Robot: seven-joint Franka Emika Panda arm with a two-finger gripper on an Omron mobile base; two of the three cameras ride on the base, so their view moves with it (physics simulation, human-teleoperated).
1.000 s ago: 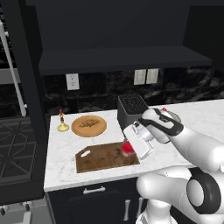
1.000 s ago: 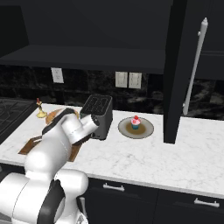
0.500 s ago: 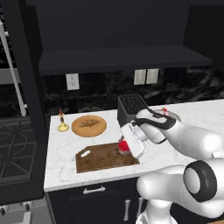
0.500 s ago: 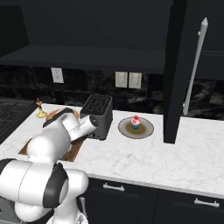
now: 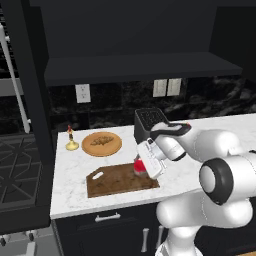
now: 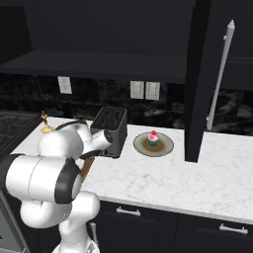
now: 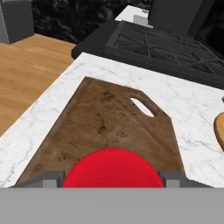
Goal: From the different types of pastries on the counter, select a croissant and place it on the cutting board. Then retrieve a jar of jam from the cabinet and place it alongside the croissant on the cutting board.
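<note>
1. The end effector [image 5: 141,166] is clenched around the jar of jam [image 5: 139,166], whose red lid [image 7: 113,168] sits between the two dark fingertips [image 7: 51,177] in the hand view.
2. The jar is at the right end of the cutting board [image 5: 120,180], which lies along the front edge of the tabletop [image 5: 73,172]; whether the jar touches the board cannot be told.
3. The board's handle hole [image 7: 142,106] is at its far left corner.
4. The croissant [image 5: 102,141] lies on the round wooden plate [image 5: 102,144], behind the board and apart from it.
5. A black toaster [image 6: 111,129] stands behind the arm.
6. The cupcake [image 6: 153,140] sits on a grey plate [image 6: 153,145] right of the toaster.
</note>
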